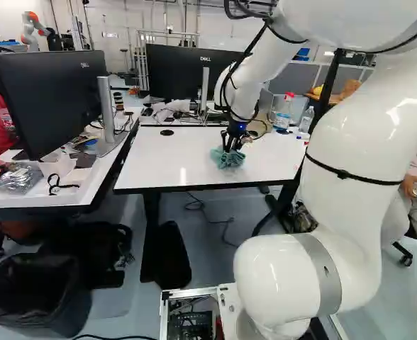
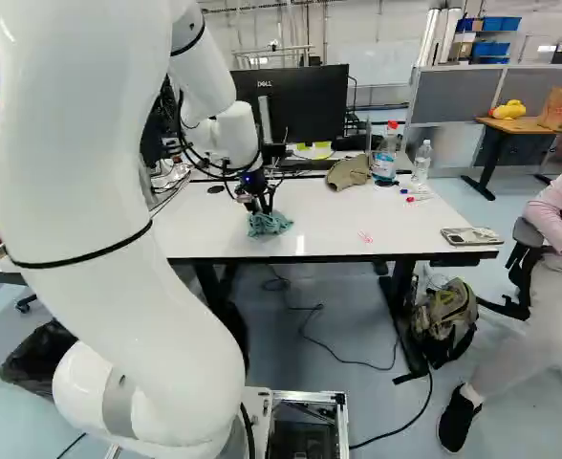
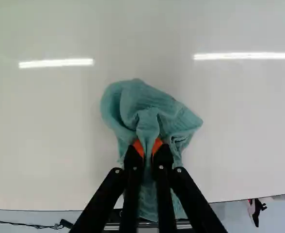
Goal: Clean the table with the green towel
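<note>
My gripper point(image 1: 231, 142) points down at the white table point(image 1: 173, 159), with the crumpled green towel point(image 1: 227, 158) under its tips, towards the table's near edge. In the wrist view the gripper point(image 3: 148, 145) is shut on the green towel point(image 3: 137, 104): a fold is pinched between the orange pads, and the rest spreads ahead of the fingers and beneath them on the tabletop. A small red mark point(image 2: 365, 236) shows on the table, to the right of the towel in the right base view.
Along the table's far side stand a monitor point(image 2: 305, 105), a cap point(image 2: 348, 172), a large bottle point(image 2: 384, 158) and a smaller one point(image 2: 421, 161). A phone-like object point(image 2: 471, 235) lies at the right corner, close to a seated person. Another robot point(image 1: 35, 28) stands far back.
</note>
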Tool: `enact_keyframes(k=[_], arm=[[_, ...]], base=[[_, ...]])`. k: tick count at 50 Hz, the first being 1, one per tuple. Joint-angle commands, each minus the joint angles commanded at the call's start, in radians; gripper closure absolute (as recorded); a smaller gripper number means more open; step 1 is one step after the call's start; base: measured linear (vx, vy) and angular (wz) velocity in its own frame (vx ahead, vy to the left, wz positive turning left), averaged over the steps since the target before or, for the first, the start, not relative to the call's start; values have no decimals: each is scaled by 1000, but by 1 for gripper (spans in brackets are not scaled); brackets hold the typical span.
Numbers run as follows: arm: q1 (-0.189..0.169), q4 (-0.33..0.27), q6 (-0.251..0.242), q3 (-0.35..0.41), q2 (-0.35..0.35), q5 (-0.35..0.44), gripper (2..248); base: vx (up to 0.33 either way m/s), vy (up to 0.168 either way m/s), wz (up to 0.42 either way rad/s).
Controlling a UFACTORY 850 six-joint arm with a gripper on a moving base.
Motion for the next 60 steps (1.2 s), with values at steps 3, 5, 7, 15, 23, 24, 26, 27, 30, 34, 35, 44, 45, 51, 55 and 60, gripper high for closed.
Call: enact_keyframes(k=[3, 5, 7, 15, 23, 24, 26, 27, 30, 34, 35, 44, 45, 51, 55, 60], arm=[[11, 0, 0, 10, 9, 0, 212], [18, 0, 0, 16, 15, 0, 212], [26, 0, 0, 23, 21, 0, 212], [54, 0, 0, 50, 45, 0, 212], [79, 0, 0, 80, 72, 0, 212], [81, 0, 0, 85, 77, 0, 212], [86, 0, 0, 94, 85, 0, 212], [88, 0, 0, 98, 90, 0, 212], [94, 0, 0, 113, 103, 0, 212], [102, 0, 0, 133, 123, 0, 212], [104, 0, 0, 138, 127, 0, 212], [111, 0, 0, 186, 174, 0, 212], [111, 0, 0, 191, 179, 0, 212], [109, 0, 0, 224, 213, 0, 212], [105, 0, 0, 246, 236, 0, 212], [96, 0, 0, 272, 263, 0, 212]], base=[[0, 0, 0], [0, 0, 0], [0, 0, 0], [0, 0, 0], [0, 0, 0], [0, 0, 0], [0, 0, 0], [0, 0, 0], [0, 0, 0], [0, 0, 0], [0, 0, 0], [0, 0, 0], [0, 0, 0], [0, 0, 0], [0, 0, 0], [0, 0, 0]])
